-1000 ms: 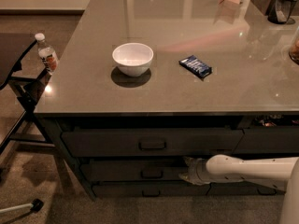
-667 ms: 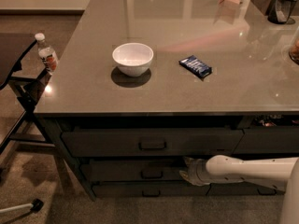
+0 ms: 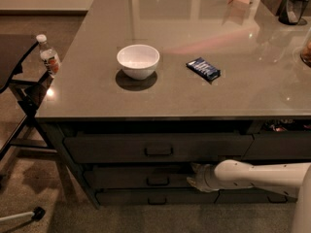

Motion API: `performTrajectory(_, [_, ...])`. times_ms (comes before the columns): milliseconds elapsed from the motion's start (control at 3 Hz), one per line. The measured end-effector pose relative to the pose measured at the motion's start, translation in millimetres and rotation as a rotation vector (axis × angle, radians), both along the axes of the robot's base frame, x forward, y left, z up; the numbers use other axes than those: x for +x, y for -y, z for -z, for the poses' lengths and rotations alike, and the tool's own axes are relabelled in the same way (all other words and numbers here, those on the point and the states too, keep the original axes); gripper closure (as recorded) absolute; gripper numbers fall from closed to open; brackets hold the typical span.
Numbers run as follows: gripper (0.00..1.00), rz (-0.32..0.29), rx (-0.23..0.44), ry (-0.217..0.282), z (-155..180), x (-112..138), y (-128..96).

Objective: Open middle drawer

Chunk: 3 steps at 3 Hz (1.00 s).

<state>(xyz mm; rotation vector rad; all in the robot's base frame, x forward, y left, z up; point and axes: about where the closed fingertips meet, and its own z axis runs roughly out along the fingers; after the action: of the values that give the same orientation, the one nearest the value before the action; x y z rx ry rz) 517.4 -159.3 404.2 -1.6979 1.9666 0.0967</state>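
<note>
While the end effector (image 3: 194,176) (open or closed: cannot tell) sits at the wide dark grey middle drawer (image 3: 126,177), right of its loop handle (image 3: 158,180), this looks like the approach step, and the next move likely needs a shift left onto that handle.
</note>
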Motion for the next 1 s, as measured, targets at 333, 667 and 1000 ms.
performTrajectory(333, [1.0,0.0,0.0,0.0,-3.6,5.3,0.8])
performTrajectory(667, [1.0,0.0,0.0,0.0,-3.5,5.2,0.8])
performTrajectory(1000, [1.0,-0.001,0.002,-0.002,-1.3,1.8,2.0])
